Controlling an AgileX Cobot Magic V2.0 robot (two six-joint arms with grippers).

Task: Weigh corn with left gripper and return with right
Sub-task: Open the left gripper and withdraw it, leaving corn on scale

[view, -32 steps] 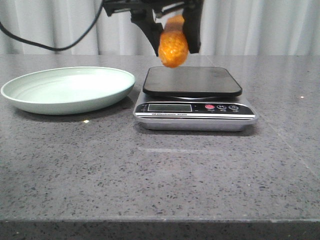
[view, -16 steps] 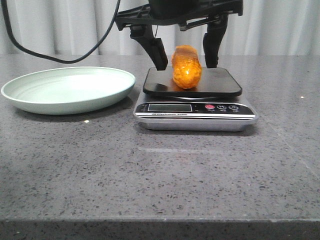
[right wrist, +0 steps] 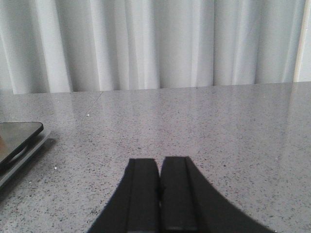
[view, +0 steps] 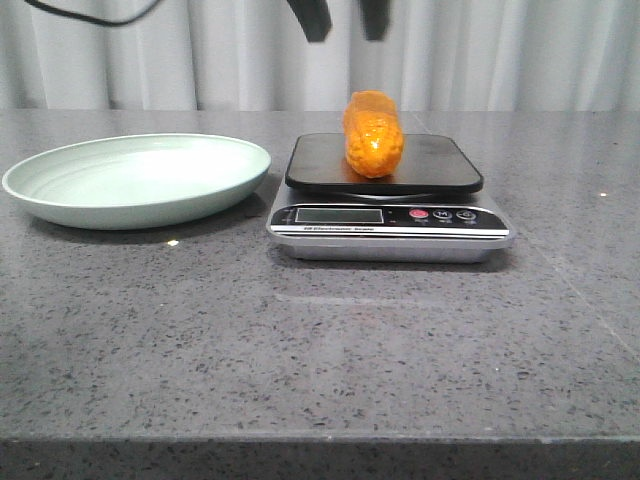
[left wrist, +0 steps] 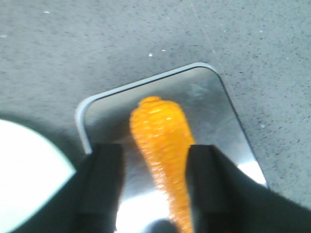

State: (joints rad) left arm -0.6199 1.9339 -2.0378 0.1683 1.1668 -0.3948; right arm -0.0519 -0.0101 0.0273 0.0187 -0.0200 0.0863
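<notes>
The orange-yellow corn (view: 373,134) lies on the black platform of the scale (view: 385,163), free of any gripper. My left gripper (view: 345,15) is open and high above it; only its two fingertips show at the top of the front view. In the left wrist view the corn (left wrist: 163,145) lies on the scale platform (left wrist: 209,121) between and below the open fingers (left wrist: 102,184), apart from them. My right gripper (right wrist: 159,194) is shut and empty, low over the table to the right of the scale (right wrist: 14,145). It is out of the front view.
A pale green plate (view: 135,180) sits left of the scale and is empty; its edge shows in the left wrist view (left wrist: 24,170). The scale's display and buttons (view: 440,214) face the front. White curtains hang behind the grey stone table.
My left gripper lowered the corn onto the scale, opened and let it go, then rose up until only its fingertips show. The corn stays on the platform.
</notes>
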